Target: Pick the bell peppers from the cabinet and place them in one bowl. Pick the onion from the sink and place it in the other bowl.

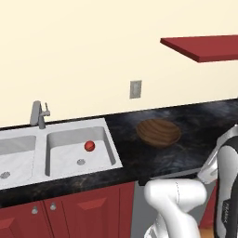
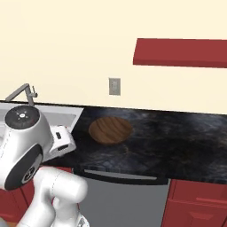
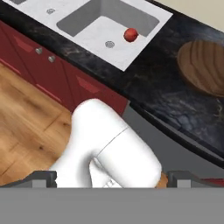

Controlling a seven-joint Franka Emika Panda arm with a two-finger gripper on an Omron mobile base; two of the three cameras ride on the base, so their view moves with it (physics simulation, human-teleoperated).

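Note:
The onion (image 1: 89, 146) is a small smooth red ball lying in the right basin of the pale sink (image 1: 56, 139); from the hand it sits near the top (image 3: 131, 34), in the same sink (image 3: 100, 17). The other bowl (image 1: 158, 132), dark brown and wood-grained, stands empty on the black counter to the right of the sink (image 2: 110, 130) (image 3: 203, 65). The cabinet (image 1: 204, 46) (image 2: 179, 52) is a flat red slab high on the wall. The bell peppers and the one bowl are out of view. My gripper (image 3: 113, 178) is open, its fingertips (image 3: 43, 177) far apart, well back from the counter.
A grey faucet (image 1: 39, 114) rises behind the sink. A wall outlet (image 1: 135, 89) sits above the counter (image 1: 195, 121). Red base cabinets with knobs (image 1: 69, 209) and a grey appliance front (image 2: 119, 195) run below. Wood floor (image 3: 26, 118) lies under the hand.

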